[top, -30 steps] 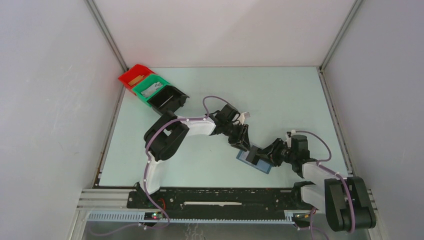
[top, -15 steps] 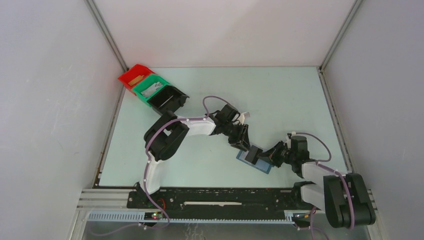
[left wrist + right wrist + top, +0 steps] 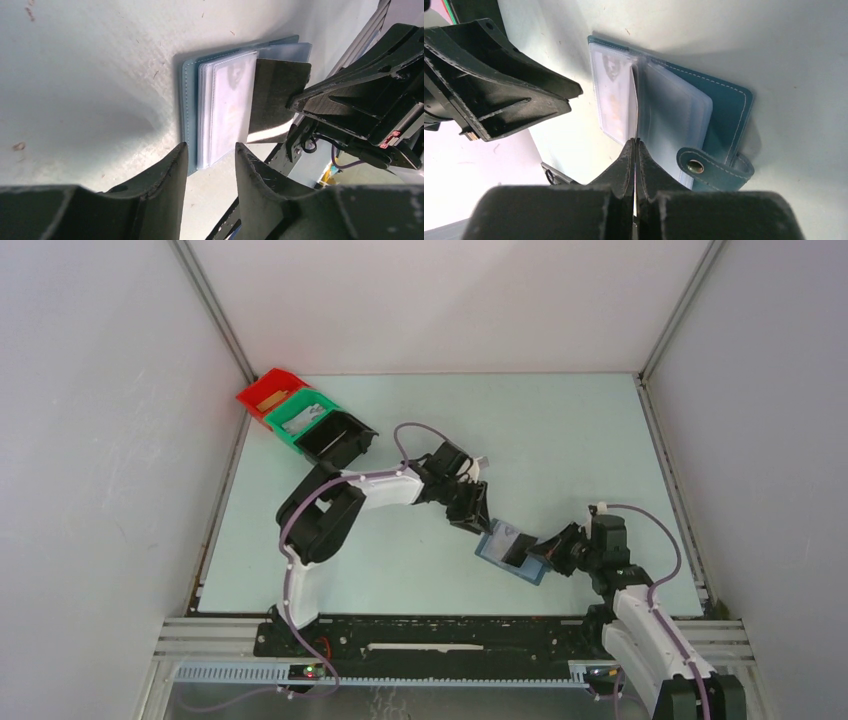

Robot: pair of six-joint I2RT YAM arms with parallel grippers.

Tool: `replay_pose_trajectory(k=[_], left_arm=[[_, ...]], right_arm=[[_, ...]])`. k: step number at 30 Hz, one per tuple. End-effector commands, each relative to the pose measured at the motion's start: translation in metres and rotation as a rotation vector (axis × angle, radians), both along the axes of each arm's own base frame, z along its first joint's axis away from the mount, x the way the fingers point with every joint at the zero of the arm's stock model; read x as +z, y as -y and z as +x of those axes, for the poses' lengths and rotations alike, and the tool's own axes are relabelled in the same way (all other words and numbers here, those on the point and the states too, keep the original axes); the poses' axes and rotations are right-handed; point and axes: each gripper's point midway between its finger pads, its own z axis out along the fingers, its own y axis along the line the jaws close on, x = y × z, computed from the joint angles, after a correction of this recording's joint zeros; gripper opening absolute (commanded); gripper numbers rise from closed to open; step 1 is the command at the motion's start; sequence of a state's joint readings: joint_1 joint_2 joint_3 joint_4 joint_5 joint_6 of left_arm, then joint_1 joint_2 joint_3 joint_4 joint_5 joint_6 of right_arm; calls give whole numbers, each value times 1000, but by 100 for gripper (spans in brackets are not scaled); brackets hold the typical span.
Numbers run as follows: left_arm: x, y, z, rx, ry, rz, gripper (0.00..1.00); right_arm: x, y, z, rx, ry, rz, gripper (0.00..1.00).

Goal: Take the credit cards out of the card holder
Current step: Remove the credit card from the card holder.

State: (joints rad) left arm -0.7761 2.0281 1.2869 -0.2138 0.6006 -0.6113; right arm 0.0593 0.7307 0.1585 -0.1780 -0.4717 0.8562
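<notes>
The slate-blue card holder (image 3: 495, 553) lies spread open on the table, clear sleeves up, its snap tab (image 3: 709, 167) at the right end. My right gripper (image 3: 635, 142) is shut on a dark card (image 3: 277, 95), seen edge-on in the right wrist view (image 3: 634, 105). The card stands up from the sleeves, its far edge still at the holder's fold. My left gripper (image 3: 210, 150) is open and empty, just off the holder's left edge (image 3: 189, 105), not touching it. A pale printed card (image 3: 611, 97) sits in the left sleeve.
Red (image 3: 268, 392), green (image 3: 300, 415) and black (image 3: 335, 437) bins stand in a row at the far left corner; the red holds a tan card, the green a pale one. The two grippers (image 3: 478, 525) (image 3: 547, 552) are close together over the holder. White walls enclose the table.
My right gripper has drawn back to the right with the dark card, raising it from the sleeves. My left gripper has backed up and left off the holder.
</notes>
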Motion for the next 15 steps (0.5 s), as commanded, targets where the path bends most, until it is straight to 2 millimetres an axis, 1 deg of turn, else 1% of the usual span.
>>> replay_pose_trajectory(k=[1, 3, 5, 8, 10, 13, 15], left_arm=[[65, 5, 20, 0, 149, -87, 46], [75, 3, 22, 4, 156, -105, 47], [82, 1, 24, 14, 168, -110, 47], [83, -9, 34, 52, 191, -93, 47], [83, -15, 40, 70, 173, -105, 47], [93, -16, 38, 55, 148, -155, 50], [101, -14, 28, 29, 128, -208, 53]], right_arm=[[16, 5, 0, 8, 25, -44, 0], [27, 5, 3, 12, 61, -47, 0], [35, 6, 3, 17, 79, -53, 0], [43, 6, 2, 22, 102, -59, 0], [49, 4, 1, 30, 125, -48, 0], [63, -2, 2, 52, 185, -15, 0], [75, -8, 5, 74, 234, 23, 0]])
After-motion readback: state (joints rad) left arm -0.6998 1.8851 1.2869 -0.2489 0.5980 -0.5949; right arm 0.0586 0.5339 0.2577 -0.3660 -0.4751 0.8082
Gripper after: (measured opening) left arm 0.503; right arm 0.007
